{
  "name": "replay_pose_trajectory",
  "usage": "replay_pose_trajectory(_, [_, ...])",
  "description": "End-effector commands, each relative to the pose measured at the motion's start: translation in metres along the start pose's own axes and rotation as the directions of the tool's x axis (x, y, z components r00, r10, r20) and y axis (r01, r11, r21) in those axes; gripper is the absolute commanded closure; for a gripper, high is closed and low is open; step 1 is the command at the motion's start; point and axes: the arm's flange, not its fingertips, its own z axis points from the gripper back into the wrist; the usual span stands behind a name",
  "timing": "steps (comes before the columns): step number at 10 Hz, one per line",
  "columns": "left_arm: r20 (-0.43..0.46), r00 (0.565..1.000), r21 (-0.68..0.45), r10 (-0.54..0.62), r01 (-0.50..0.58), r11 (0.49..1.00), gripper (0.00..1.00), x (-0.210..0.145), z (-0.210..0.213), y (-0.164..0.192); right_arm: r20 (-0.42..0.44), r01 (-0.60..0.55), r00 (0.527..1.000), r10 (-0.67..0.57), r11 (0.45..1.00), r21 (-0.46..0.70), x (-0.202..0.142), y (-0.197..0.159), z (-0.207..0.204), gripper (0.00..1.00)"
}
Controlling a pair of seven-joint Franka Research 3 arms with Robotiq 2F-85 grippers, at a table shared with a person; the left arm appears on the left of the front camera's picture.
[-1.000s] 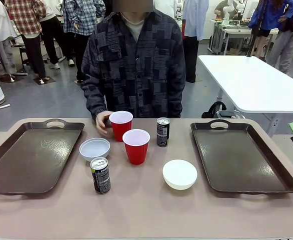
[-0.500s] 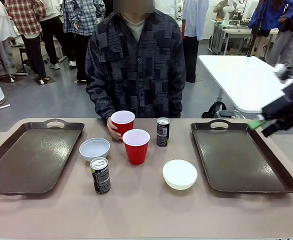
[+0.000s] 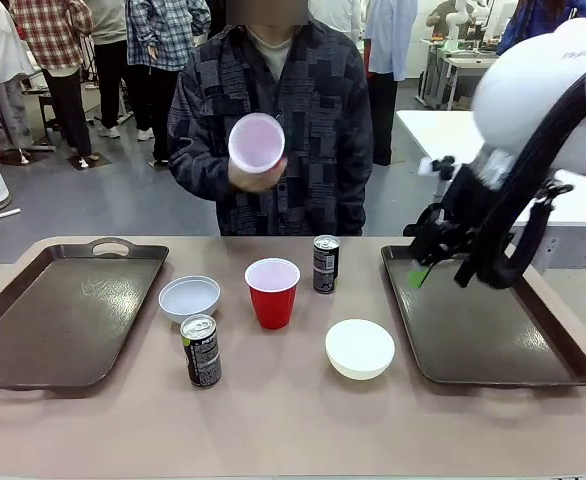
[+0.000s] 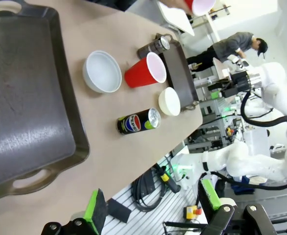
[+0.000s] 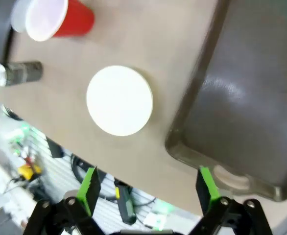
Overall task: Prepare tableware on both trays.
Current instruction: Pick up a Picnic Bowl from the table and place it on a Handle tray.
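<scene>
Right gripper: spread, empty, above right tray, fingertips half masked. Left gripper: spread, empty. Near can: Pepsi roundel; far can: print illegible. Red cup: held up in person's hand, twelve o'clock.

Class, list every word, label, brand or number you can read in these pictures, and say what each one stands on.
No text reads clearly enough to quote.
On the near can: a round red, white and blue emblem on its dark side; the lettering beside it is too blurred to read.
On the far can: pale print, too small to read.
</scene>
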Motion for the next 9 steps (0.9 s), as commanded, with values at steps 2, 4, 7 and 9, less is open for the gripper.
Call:
replay_pose_trajectory(2, [0.008, 1.0, -0.018, -0.018, 0.018, 1.0, 0.0, -0.001, 0.001, 0.001, 0.044, 0.015, 0.999, -0.015, 1.0, 0.013, -0.004, -0.013, 0.018, 0.0])
replay_pose_trajectory(4, [0.008, 1.0, -0.018, -0.018, 0.018, 1.0, 0.0, -0.001, 0.001, 0.001, 0.044, 0.015, 0.999, -0.015, 1.0, 0.013, -0.004, -0.013, 0.018, 0.0])
replay_pose_trajectory(7, [0.008, 1.0, -0.018, -0.018, 0.018, 1.0, 0.0, -0.001, 0.001, 0.001, -0.026, -0.037, 0.999, 0.033, 0.987, -0.154, -0.005, 0.03, -0.02, 0.0])
replay_pose_trajectory(9, [0.008, 1.0, -0.018, -0.018, 0.018, 1.0, 0.0, -0.001, 0.001, 0.001, -0.073, -0.062, 0.996, 0.046, 0.97, -0.237, -0.002, 0.051, -0.046, 0.0])
